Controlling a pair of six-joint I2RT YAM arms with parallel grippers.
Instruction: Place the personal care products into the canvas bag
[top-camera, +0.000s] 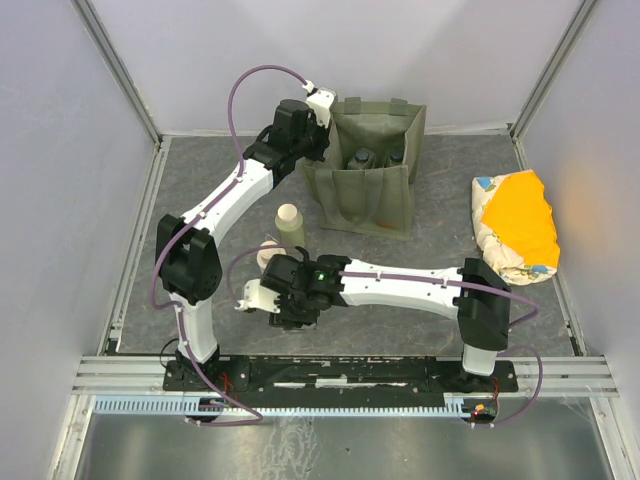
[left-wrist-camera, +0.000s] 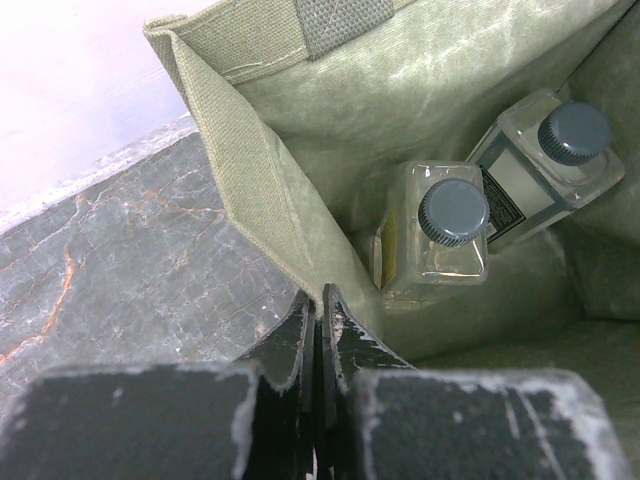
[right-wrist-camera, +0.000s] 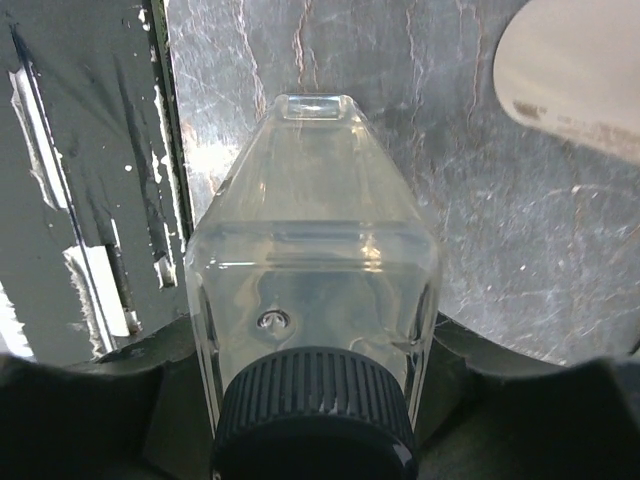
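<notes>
The olive-green canvas bag (top-camera: 372, 185) stands open at the back middle. Two clear square bottles with dark caps (left-wrist-camera: 450, 225) (left-wrist-camera: 545, 160) stand inside it; they also show in the top view (top-camera: 363, 158). My left gripper (left-wrist-camera: 322, 300) is shut on the bag's left rim (top-camera: 312, 128). My right gripper (right-wrist-camera: 315, 340) is shut on a third clear square bottle (right-wrist-camera: 310, 250) with a dark cap, low over the table at the front (top-camera: 275, 298). The olive-green bottle (top-camera: 291, 230) with a pale cap stands left of the bag. The cream bottle (top-camera: 268, 255) stands beside my right gripper (right-wrist-camera: 575, 80).
An orange and cream soft packet (top-camera: 517, 225) lies at the right edge. Grey walls and metal rails (top-camera: 140, 230) close in the dark marbled table (top-camera: 430, 260). My right arm stretches across the front of the table.
</notes>
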